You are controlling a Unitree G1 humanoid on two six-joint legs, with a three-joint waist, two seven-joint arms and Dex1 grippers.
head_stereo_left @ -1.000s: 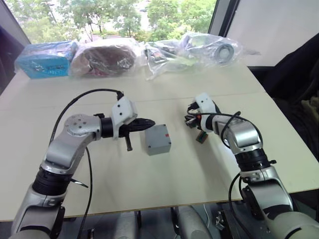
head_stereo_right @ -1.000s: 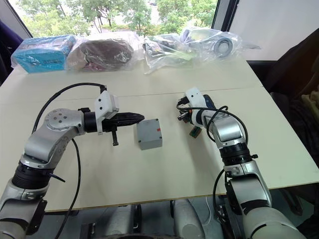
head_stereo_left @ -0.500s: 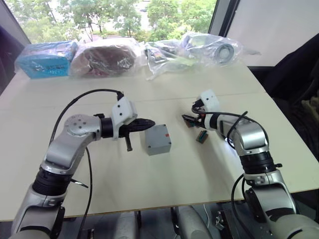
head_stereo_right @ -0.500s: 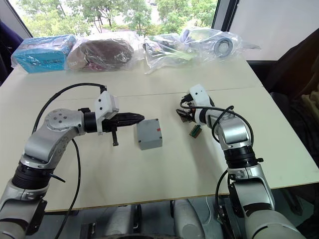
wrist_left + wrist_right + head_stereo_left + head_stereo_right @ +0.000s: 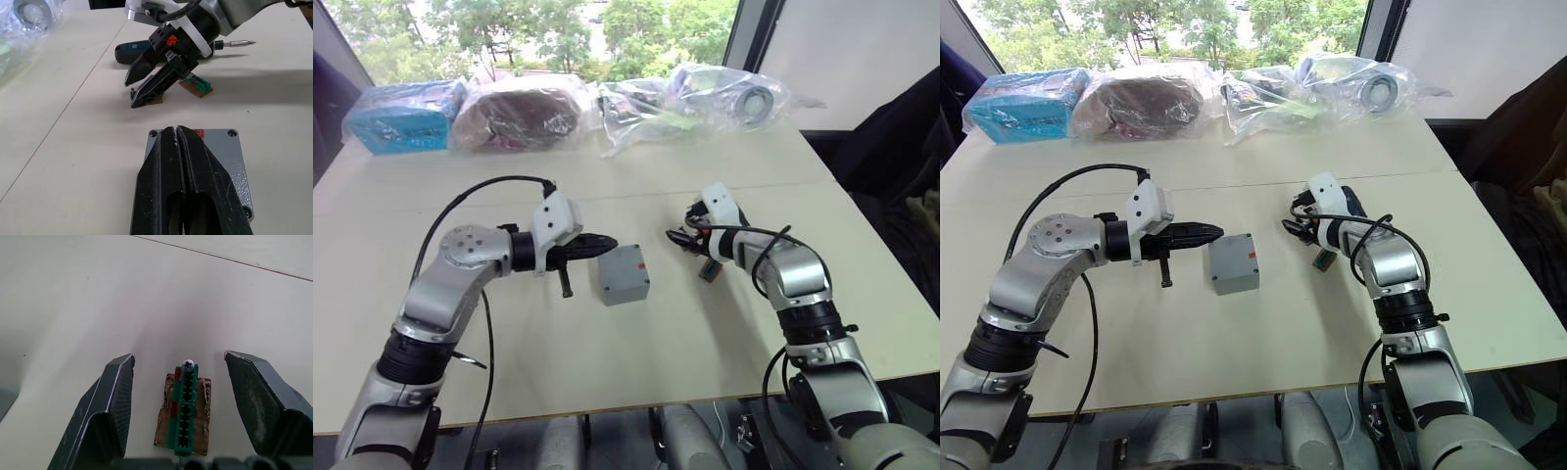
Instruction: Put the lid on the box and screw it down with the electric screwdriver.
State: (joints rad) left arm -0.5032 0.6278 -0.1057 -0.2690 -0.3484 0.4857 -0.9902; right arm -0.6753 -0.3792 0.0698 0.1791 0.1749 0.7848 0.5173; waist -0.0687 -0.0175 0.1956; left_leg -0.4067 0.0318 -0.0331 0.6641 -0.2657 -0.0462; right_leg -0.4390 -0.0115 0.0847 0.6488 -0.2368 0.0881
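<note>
On the pale cream surface the small grey square plastic box sits lidded, just beyond the left pincer, pressed narrow and empty. The right pincer gapes wide over a green screw strip, with the black pen-shaped electric screwdriver nearby.

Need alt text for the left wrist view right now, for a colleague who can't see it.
The left gripper, fingers shut, hovers over the lid sitting on the grey box. Beyond it, the right gripper points down at a small green-brown piece, with the electric screwdriver lying on the table behind.
</note>
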